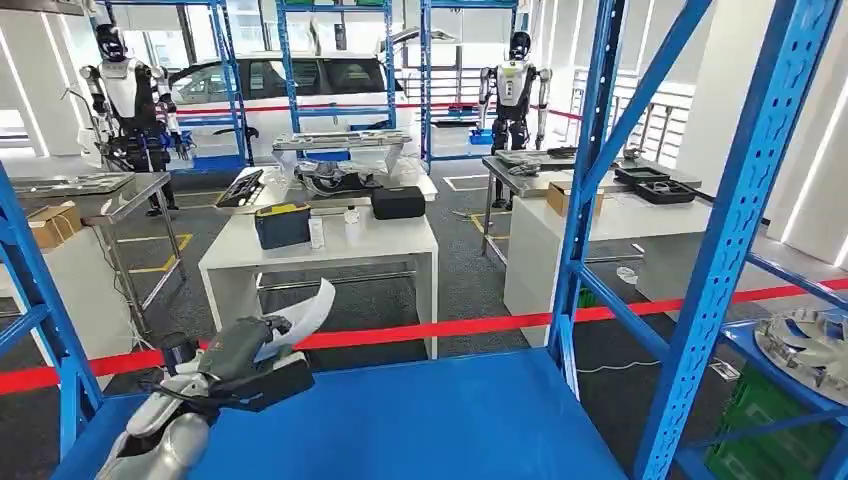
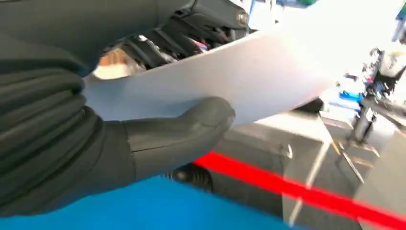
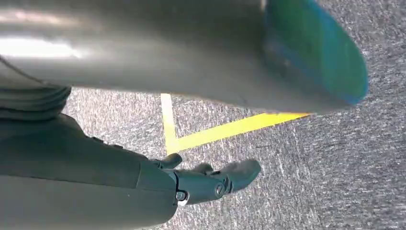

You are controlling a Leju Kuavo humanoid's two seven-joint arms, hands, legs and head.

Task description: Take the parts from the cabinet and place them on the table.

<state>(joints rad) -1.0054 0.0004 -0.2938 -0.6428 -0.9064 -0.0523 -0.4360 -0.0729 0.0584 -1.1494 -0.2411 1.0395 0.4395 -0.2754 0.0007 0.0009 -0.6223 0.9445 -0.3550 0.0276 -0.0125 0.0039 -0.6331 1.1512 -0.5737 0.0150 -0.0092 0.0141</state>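
A red barrier tape (image 1: pixel 420 330) stretches across the floor beyond the blue shelf; two other humanoid robots (image 1: pixel 128 90) stand at the back beside blue racks; a white car (image 1: pixel 290 85) sits behind them; yellow floor lines (image 3: pixel 210 132) cross grey carpet.

The left hand (image 1: pixel 235 355) holds a curved part (image 1: pixel 305 312) above the cabinet shelf (image 1: pixel 450 420), at its left. Behind a barrier tape (image 1: pixel 430 328) stands a counter (image 1: pixel 330 245); another shelf (image 1: pixel 775 360) sits lower right.

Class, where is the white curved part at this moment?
In the head view the white curved part sits lower left, held in the left robot hand above the blue shelf, in front of the red tape.
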